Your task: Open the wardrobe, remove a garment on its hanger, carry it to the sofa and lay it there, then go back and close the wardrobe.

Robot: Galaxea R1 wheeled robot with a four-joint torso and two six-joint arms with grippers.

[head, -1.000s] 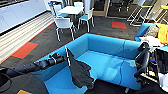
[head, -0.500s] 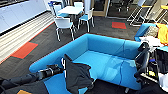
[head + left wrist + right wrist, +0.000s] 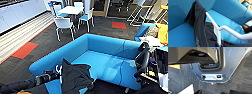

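Dark carpet around blue sofa (image 3: 105, 53); black garment (image 3: 73, 76) on white hanger (image 3: 218, 29) draped over sofa's near end, left hand (image 3: 58, 71) beside it, grip unclear.

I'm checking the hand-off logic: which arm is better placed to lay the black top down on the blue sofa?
The left. Its gripper holds the hanger with the garment already over the sofa seat. The right arm hangs at the robot's side, apart from it.
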